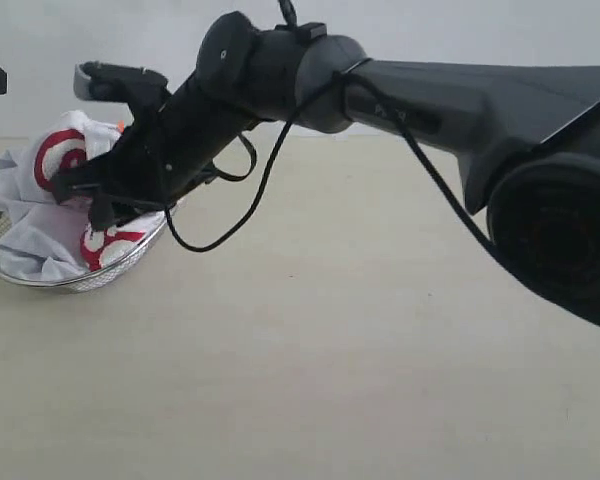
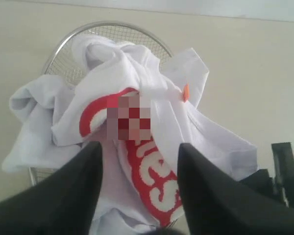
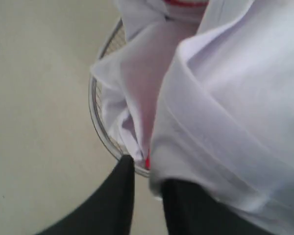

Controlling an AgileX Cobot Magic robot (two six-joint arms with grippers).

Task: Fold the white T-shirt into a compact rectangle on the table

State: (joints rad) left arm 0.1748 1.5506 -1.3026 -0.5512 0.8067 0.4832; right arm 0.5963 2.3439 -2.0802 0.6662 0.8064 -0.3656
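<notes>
Light soft & even, fairly bright; faint shadow under basket [image 1: 72, 284] on table [image 1: 330, 380]. Right wrist view blurry: white T-shirt [image 3: 235, 122] v. close, out of focus.

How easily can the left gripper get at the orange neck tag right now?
Probably yes. The orange neck tag lies uncovered on top of the crumpled white T-shirt, and the left gripper hovers open over the shirt, with nothing between it and the tag.
</notes>
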